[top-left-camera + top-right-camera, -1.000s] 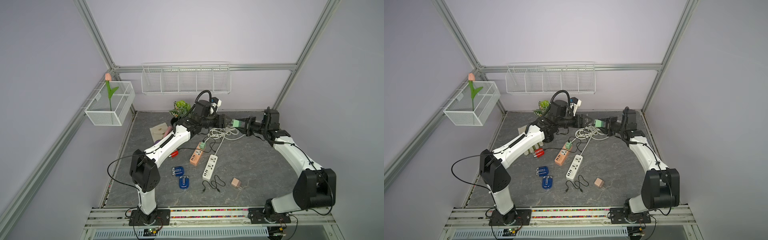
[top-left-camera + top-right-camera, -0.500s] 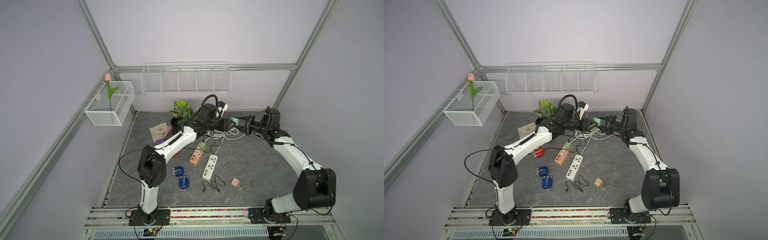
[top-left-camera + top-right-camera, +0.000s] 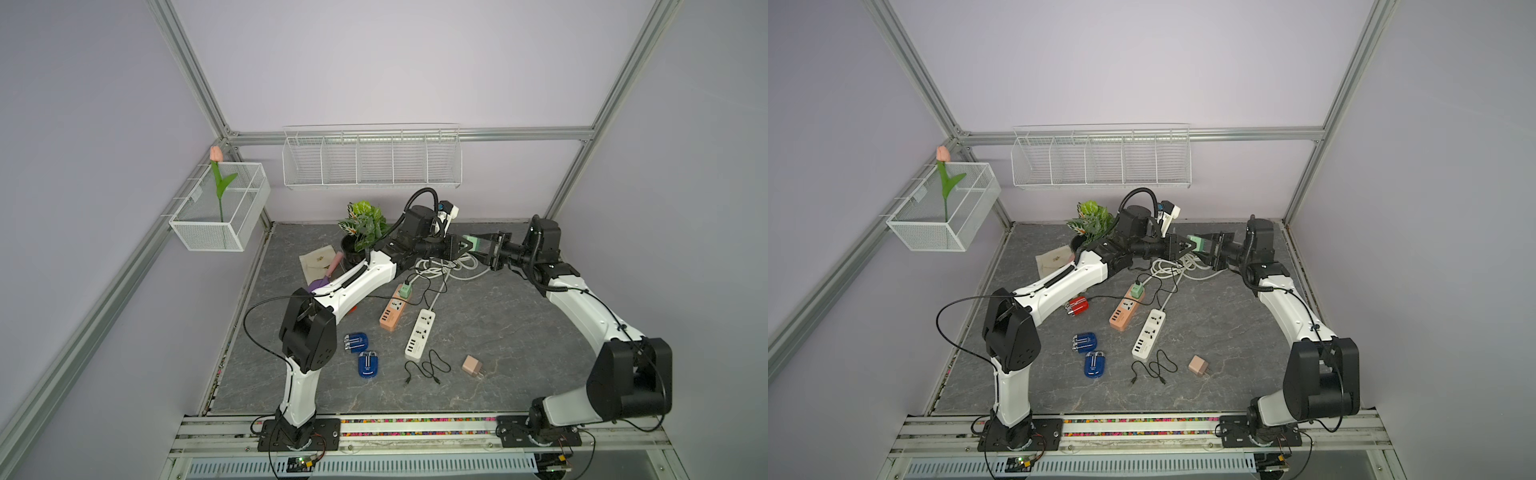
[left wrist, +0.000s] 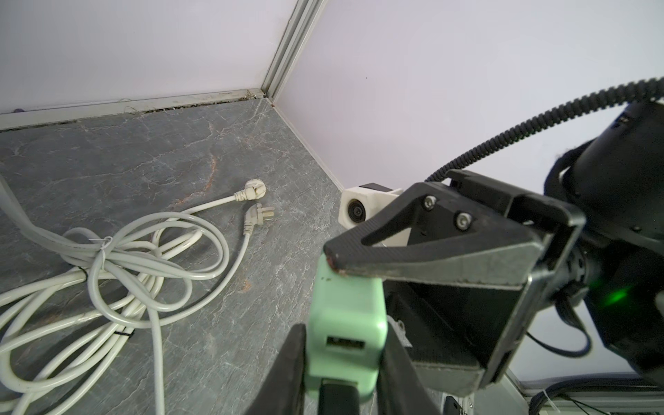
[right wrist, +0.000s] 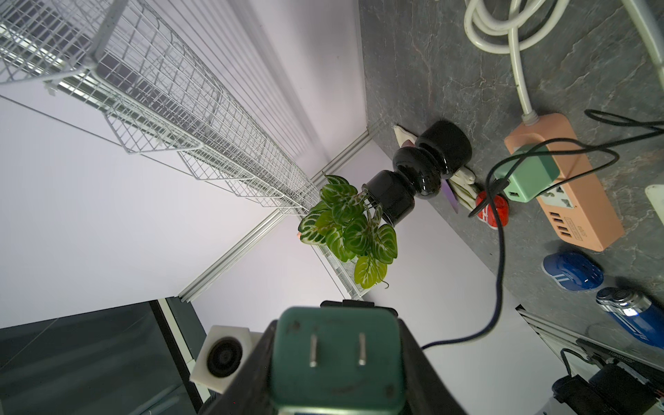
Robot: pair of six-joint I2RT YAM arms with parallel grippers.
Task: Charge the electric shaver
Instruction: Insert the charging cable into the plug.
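A mint-green charger adapter (image 3: 473,240) (image 3: 1198,242) hangs in the air over the back of the table, held between both grippers. My right gripper (image 5: 336,323) is shut on it, with its two prongs facing that wrist. My left gripper (image 4: 344,327) has its fingers pressed on both sides of the adapter's (image 4: 345,309) USB-port end. Two blue electric shavers (image 3: 356,342) (image 3: 368,364) lie on the table near the left arm. A red shaver (image 3: 1076,306) is joined by a black cable to a second green adapter (image 3: 405,289) in the orange power strip (image 3: 392,314).
A white power strip (image 3: 420,338), a loose black cable (image 3: 428,368) and a pink adapter (image 3: 472,365) lie toward the front. Coiled white cords (image 4: 118,258) sit under the grippers. A potted plant (image 3: 363,226) stands at the back, with a wire shelf (image 3: 372,160) above.
My left arm has swung right to meet the right gripper, and its jaws have closed in around the green adapter. The right arm has held still with the adapter.
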